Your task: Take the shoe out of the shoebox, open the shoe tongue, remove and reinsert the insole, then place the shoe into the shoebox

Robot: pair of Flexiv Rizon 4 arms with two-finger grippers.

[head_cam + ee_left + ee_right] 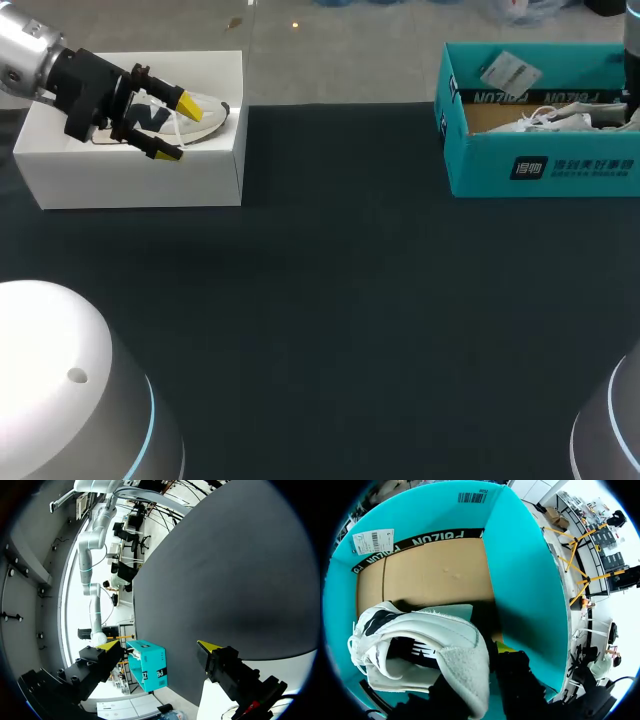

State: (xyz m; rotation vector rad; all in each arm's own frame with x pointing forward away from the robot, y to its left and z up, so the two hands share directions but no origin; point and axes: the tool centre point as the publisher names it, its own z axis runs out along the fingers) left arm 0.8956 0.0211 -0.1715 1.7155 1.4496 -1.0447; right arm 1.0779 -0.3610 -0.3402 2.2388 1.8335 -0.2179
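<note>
Head cam: fixed, high & behind the robot, looks down on the dark matte table, wide & far off. L wrist cam faces out past the left gripper, low across the same table twd the teal cardboard shoebox, well off. R wrist cam sits v. close, looking down into that shoebox onto the white low-top shoe. Shoebox shows in all 3 views.

Silver left arm, black claw, bright yellow fingertips

White shoe — black-trimmed, laces loose — lies inside the open teal shoebox.
</note>
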